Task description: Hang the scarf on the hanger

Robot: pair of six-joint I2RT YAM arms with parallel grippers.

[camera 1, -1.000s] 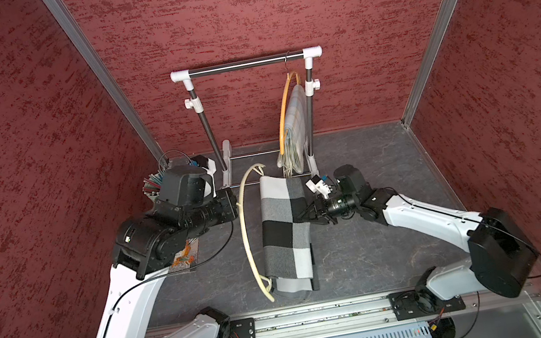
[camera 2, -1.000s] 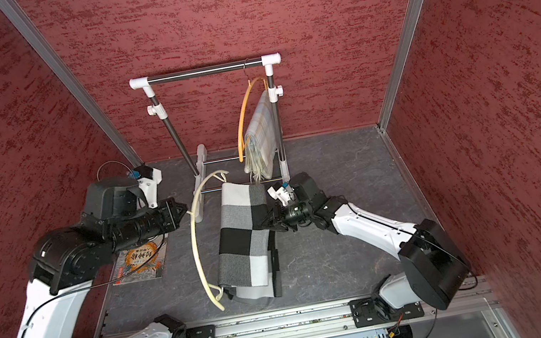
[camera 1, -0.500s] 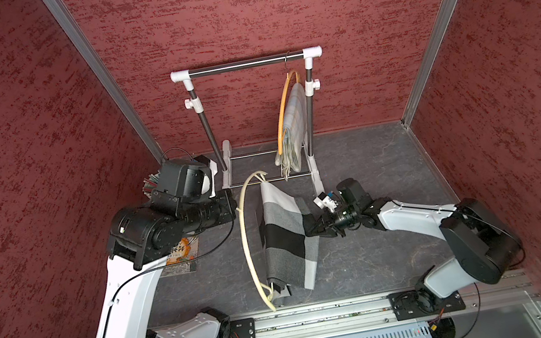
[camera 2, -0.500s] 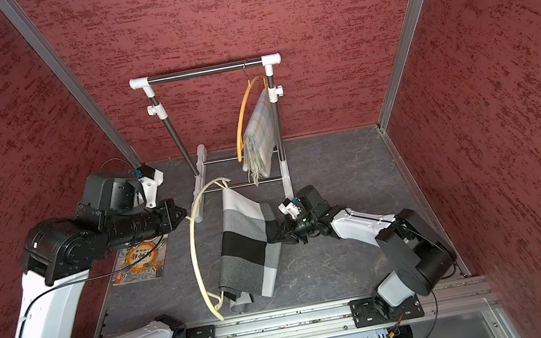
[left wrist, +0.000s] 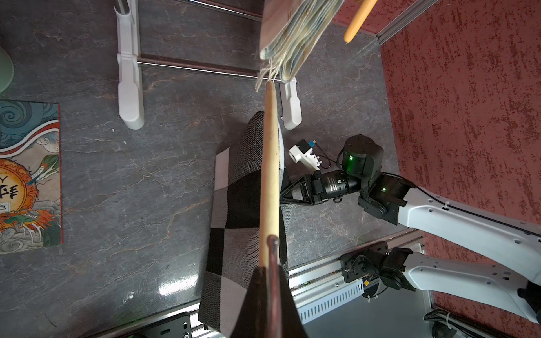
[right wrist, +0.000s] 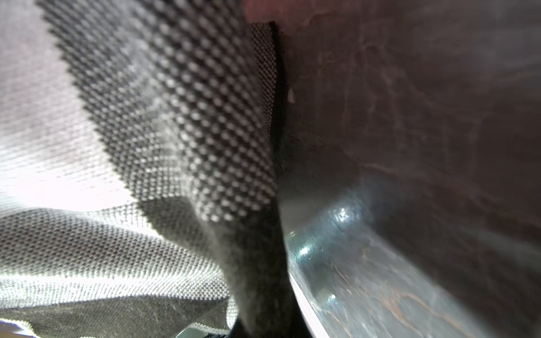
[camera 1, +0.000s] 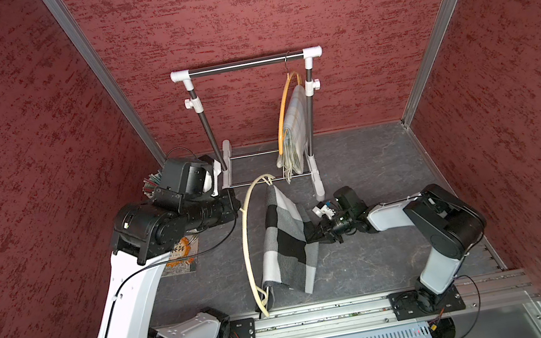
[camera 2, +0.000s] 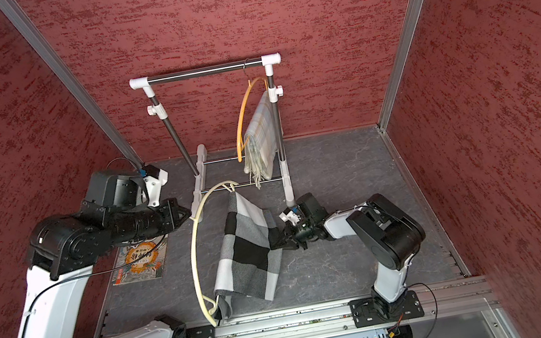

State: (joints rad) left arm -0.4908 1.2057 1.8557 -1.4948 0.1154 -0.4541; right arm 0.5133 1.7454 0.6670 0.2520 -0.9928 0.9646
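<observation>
A black, grey and white checked scarf (camera 1: 285, 242) (camera 2: 245, 249) lies draped over the bar of a cream curved hanger (camera 1: 245, 242) (camera 2: 192, 251), held tilted above the floor. My left gripper (camera 1: 237, 207) (camera 2: 190, 213) is shut on the hanger at its metal hook; in the left wrist view the hanger (left wrist: 269, 175) runs straight out from the left gripper (left wrist: 270, 272) over the scarf (left wrist: 234, 210). My right gripper (camera 1: 311, 236) (camera 2: 274, 242) (left wrist: 282, 194) is shut on the scarf's right edge. Scarf cloth (right wrist: 175, 131) fills the left half of the right wrist view.
A white and metal clothes rack (camera 1: 245, 65) (camera 2: 205, 72) stands at the back. An orange hanger with a pale plaid scarf (camera 1: 295, 124) (camera 2: 260, 130) hangs at its right end. A printed booklet (camera 1: 181, 255) (camera 2: 138, 261) lies on the floor under my left arm.
The right gripper has lowered the scarf's edge, so the scarf now slopes more steeply. The right gripper, still on the scarf's edge, has moved a little toward the front.
</observation>
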